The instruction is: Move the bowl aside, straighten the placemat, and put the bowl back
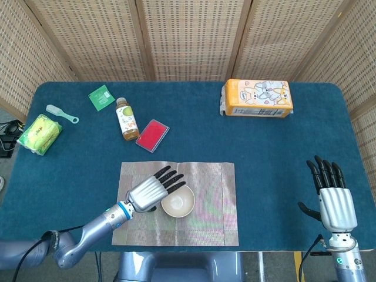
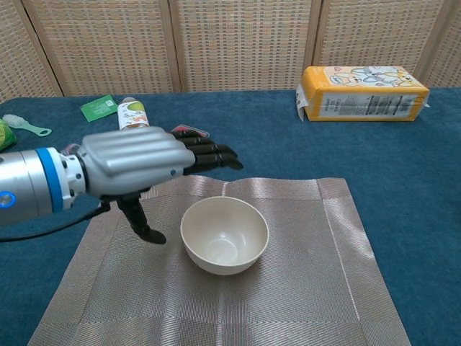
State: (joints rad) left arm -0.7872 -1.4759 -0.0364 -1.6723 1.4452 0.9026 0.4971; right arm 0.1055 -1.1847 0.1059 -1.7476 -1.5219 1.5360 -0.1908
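A cream bowl (image 1: 178, 201) (image 2: 224, 234) stands upright near the middle of the woven beige placemat (image 1: 211, 200) (image 2: 317, 274), which lies square to the table's front edge. My left hand (image 1: 150, 189) (image 2: 137, 163) hovers just left of and above the bowl, fingers spread, holding nothing and clear of the rim. My right hand (image 1: 333, 197) is held in the air above the table's front right, fingers extended and apart, far from the mat; the chest view does not show it.
A yellow tissue pack (image 1: 257, 98) lies at the back right. A small bottle (image 1: 126, 118), a red case (image 1: 153, 135), a green packet (image 1: 101, 97), a small brush (image 1: 61, 113) and a yellow-green pouch (image 1: 39, 133) sit at the back left.
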